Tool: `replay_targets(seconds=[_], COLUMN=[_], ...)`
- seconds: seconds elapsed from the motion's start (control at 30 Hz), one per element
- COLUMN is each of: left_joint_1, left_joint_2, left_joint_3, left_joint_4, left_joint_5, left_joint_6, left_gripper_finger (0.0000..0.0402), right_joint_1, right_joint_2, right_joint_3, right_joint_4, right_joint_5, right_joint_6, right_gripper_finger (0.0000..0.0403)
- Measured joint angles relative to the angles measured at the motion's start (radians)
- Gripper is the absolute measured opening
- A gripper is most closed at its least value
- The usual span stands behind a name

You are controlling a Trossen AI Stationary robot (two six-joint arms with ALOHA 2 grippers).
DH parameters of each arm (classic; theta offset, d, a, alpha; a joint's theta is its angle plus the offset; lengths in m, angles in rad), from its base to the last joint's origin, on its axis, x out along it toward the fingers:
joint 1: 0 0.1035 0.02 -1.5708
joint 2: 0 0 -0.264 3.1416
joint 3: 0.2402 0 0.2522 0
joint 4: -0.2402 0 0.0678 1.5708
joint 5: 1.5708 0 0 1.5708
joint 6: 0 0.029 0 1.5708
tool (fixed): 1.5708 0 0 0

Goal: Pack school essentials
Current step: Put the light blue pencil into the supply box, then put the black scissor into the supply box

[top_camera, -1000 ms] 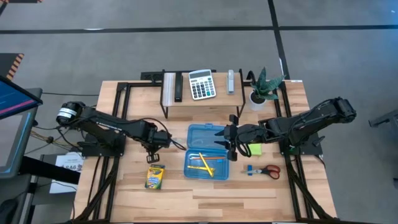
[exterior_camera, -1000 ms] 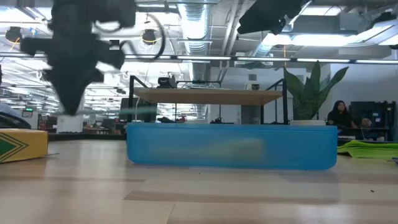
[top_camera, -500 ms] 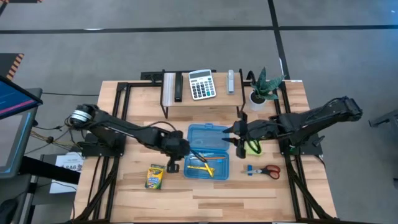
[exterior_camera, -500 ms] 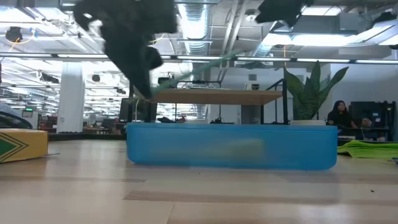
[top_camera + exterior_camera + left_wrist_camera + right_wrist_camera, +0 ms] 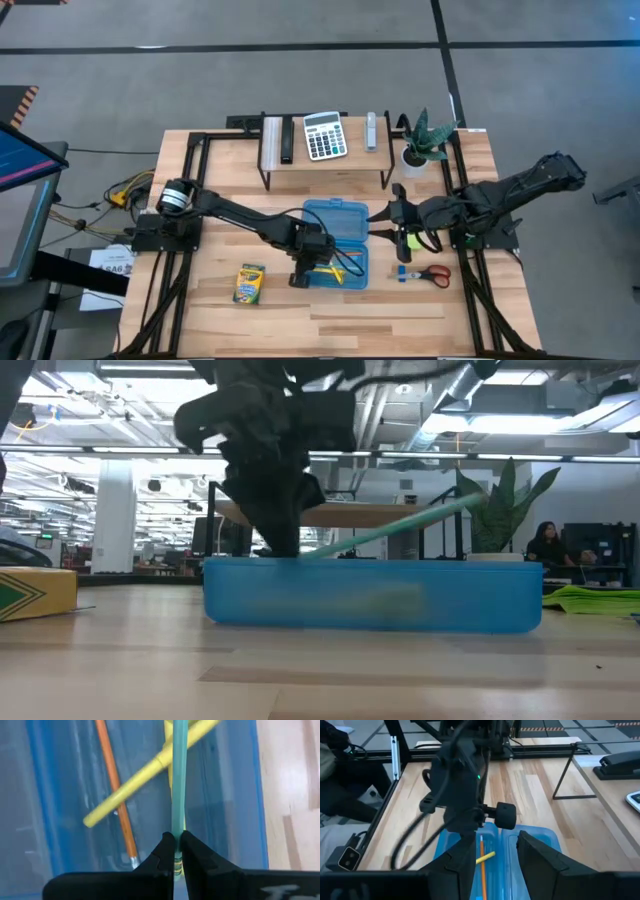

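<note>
The left tool [image 5: 173,851] is clamped on a teal pencil [image 5: 177,790] over the blue box [image 5: 333,245] at the worktop's [image 5: 330,310] centre, above yellow pencils [image 5: 150,772] and an orange pencil [image 5: 114,795]. At three o'clock, the right tool [image 5: 393,222] gapes, holding nothing, near the scissors [image 5: 430,273].

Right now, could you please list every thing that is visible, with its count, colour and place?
pencil box: one, blue, table centre
pencils: three seen, two yellow and one orange, inside the box
green pencil: one, in left gripper, over the box
crayon box: one, yellow-green, left of pencil box
sticky-note pad: one, lime-green, under right gripper
scissors: one, red-handled, front right
calculator: one, grey-white, on the rear shelf
potted plant: one, green, rear right
left gripper: shut on green pencil
right gripper: open, beside box
</note>
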Motion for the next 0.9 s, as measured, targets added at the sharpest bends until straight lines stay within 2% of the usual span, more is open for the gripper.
replay_targets(seconds=[0.17,0.33,0.43,0.57,0.73,0.9], left_joint_1=[0.006,0.006,0.006,0.006,-0.004,-0.004], left_joint_2=[0.005,0.005,0.005,-0.023,-0.121,-0.313], left_joint_3=[0.000,0.000,0.000,0.000,-0.005,-0.129], left_joint_4=[0.006,0.008,0.009,-0.033,-0.041,0.130], left_joint_5=[0.015,0.004,-0.037,-0.042,-0.121,-0.140], left_joint_6=[-0.008,-0.009,-0.014,-0.007,0.028,0.052], left_gripper_finger=[0.0022,0.0075,0.0106,0.0134,0.0134,0.0114], right_joint_1=[0.002,-0.001,-0.001,-0.001,-0.001,0.022], right_joint_2=[0.000,0.000,0.000,0.000,-0.006,-0.014], right_joint_3=[0.000,0.000,0.000,0.000,0.000,0.000], right_joint_4=[0.001,0.003,0.004,0.004,0.001,-0.029], right_joint_5=[0.000,0.000,0.000,0.000,0.000,-0.001], right_joint_6=[0.000,-0.001,-0.001,-0.003,-0.003,0.010], right_gripper_finger=[0.0163,0.0163,0.0163,0.0163,0.0163,0.0163])
